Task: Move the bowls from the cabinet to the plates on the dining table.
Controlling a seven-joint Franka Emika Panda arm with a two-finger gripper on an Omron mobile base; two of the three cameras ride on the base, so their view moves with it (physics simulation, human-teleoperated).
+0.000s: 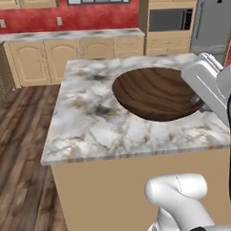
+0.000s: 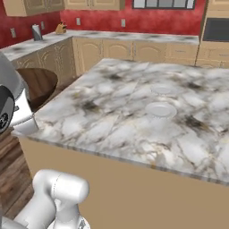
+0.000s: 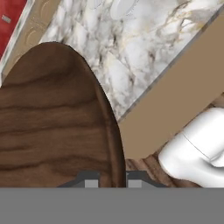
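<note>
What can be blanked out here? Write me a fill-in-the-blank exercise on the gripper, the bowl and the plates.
1. The gripper is shut on the rim of a dark brown ____.
2. The bowl has a glossy ____-grain surface.
3. Two white plates lie on the ____ top of the dining table.
4. Neither plate has a ____ on it yet.

Missing words: bowl; wood; marble; bowl

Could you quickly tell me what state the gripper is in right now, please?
Gripper: shut on the rim of the dark brown bowl, carried by the dining table.
</note>
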